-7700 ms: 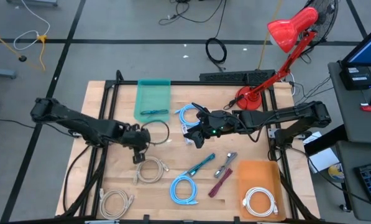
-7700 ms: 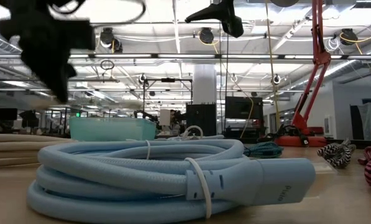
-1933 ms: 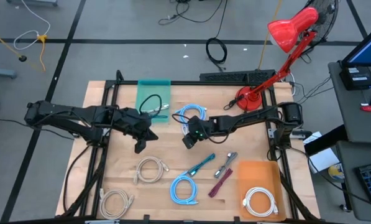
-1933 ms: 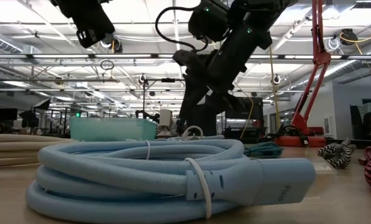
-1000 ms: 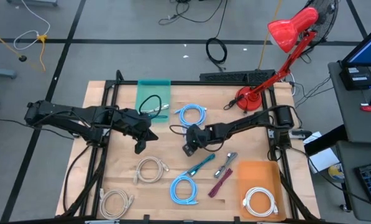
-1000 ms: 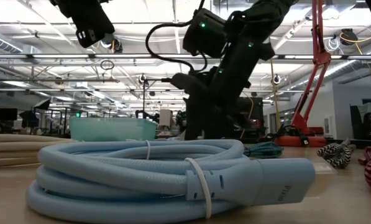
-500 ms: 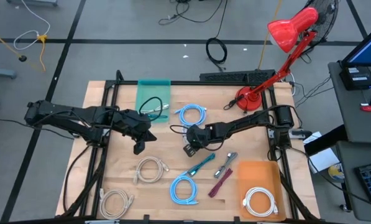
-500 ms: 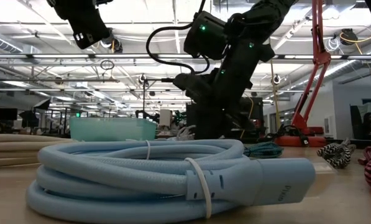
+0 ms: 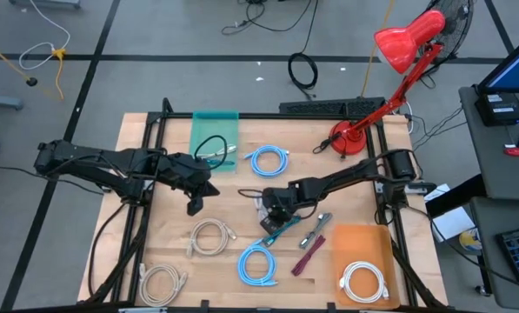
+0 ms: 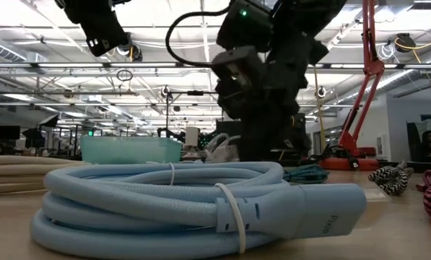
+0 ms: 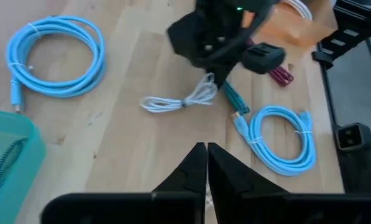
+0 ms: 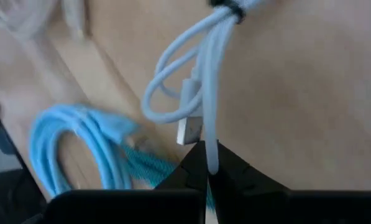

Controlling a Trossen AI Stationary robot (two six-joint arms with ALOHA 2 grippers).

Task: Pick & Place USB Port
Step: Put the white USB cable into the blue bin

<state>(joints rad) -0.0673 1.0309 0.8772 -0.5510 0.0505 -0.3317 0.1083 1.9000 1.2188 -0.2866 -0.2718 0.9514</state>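
White cable [image 12: 201,81] is pinched between the right gripper's [image 12: 207,163] closed fingers, low over the wood table [image 9: 224,200] near the teal cable [image 9: 282,229]. The left gripper [image 11: 206,163], fingers together and empty, hangs beside the green bin [image 9: 214,130]. Since a second ago the right gripper has dragged the cable nearer the orange bin [image 9: 362,246]; the left stayed put.

We note a white cable bundle [image 12: 204,81] pinched in dark jaws, a light-blue coil [image 12: 79,155] beside it, over pale wood tabletop [image 12: 309,99].
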